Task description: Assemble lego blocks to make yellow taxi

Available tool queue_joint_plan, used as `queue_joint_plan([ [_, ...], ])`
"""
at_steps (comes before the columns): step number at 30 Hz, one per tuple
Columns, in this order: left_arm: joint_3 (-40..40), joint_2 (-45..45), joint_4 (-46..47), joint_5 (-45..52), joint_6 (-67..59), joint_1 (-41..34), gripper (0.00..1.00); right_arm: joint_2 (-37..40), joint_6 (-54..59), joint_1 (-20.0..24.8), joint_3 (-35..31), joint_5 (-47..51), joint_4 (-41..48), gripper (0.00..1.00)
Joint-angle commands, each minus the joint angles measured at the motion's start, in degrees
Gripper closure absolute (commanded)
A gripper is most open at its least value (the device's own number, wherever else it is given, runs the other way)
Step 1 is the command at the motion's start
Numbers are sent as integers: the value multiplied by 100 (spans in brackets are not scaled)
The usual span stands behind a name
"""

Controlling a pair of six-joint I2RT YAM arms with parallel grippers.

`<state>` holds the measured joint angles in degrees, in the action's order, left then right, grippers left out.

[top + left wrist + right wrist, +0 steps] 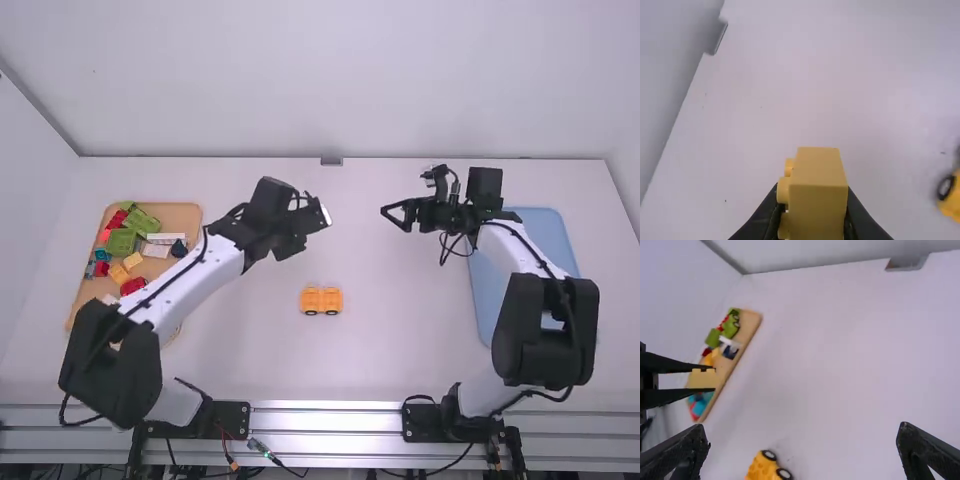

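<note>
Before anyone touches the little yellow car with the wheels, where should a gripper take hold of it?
I'd come from above and close on the two short ends of the yellow car. Its wheels sit along both long sides, so fingers there might catch them. The right gripper, open and empty, seems the likelier one.

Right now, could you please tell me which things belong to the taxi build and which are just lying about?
Taxi build:
- wheeled yellow piece
- yellow block in the left gripper

Likely just lying about:
- green blocks
- red blocks
- blue tray
</note>
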<state>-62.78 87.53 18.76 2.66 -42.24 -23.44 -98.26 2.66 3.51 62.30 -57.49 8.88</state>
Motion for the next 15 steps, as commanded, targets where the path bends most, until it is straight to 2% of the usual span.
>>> queue_joint_plan([
  [1, 94, -455, 149, 555, -457, -149, 99, -181, 389, -120, 105, -874, 177, 1],
  [5, 109, -721, 286, 540, -564, -402, 98, -216, 599, -448, 105, -1110, 358, 1],
  [9, 122, -739, 433, 402, -713, -562, 98, -216, 599, -811, 105, -1460, 358, 7],
  [15, 302, -739, 229, 254, -688, -581, 98, -216, 472, -1268, 105, -1639, 354, 10],
])
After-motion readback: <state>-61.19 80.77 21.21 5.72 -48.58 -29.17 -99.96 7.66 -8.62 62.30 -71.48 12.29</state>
